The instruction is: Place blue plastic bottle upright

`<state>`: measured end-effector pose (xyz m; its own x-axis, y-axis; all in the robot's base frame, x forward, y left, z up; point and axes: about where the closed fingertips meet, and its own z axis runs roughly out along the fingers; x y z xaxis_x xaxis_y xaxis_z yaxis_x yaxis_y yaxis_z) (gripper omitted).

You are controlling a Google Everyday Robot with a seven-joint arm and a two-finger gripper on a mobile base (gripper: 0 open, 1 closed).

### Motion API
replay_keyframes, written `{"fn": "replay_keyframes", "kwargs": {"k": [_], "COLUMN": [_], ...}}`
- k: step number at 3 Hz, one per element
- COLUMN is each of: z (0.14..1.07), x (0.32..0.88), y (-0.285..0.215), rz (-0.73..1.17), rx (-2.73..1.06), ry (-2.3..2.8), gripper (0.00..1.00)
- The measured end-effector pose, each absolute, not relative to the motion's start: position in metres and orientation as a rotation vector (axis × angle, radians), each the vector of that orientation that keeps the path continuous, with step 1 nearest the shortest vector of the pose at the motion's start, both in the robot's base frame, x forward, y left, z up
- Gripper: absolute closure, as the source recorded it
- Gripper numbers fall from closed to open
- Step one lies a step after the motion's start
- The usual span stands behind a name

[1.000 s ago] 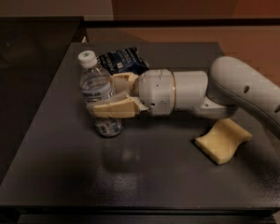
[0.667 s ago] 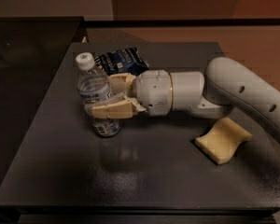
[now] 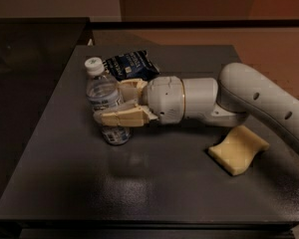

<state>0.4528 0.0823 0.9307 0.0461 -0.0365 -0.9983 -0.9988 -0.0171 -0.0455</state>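
Note:
The blue plastic bottle (image 3: 102, 94) is clear and pale bluish with a white cap and a white-and-blue label. It stands nearly upright at the left middle of the dark table (image 3: 154, 183), leaning slightly to the left, its base at the table surface. My gripper (image 3: 112, 103) reaches in from the right and is open around the bottle's middle, one tan finger (image 3: 120, 117) in front of it and the other behind it.
A dark blue crinkled snack bag (image 3: 131, 64) lies just behind the gripper. A yellow sponge (image 3: 238, 149) lies at the right under my arm. The table's left edge is close to the bottle.
The bottle and gripper have shifted slightly right and the bottle stands a little straighter. The grip on it has opened.

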Motion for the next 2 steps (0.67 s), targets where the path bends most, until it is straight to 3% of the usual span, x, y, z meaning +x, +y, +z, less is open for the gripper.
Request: {"fn": "replay_keyframes", "kwargs": {"k": [1, 2], "z": [0.9275, 0.9275], "x": [0.4559, 0.4558], "y": [0.0772, 0.0773], "rz": [1.176, 1.176], "rx": [-1.255, -1.255], "ry": [1.202, 1.202], "gripper": [0.00, 0.00]}}
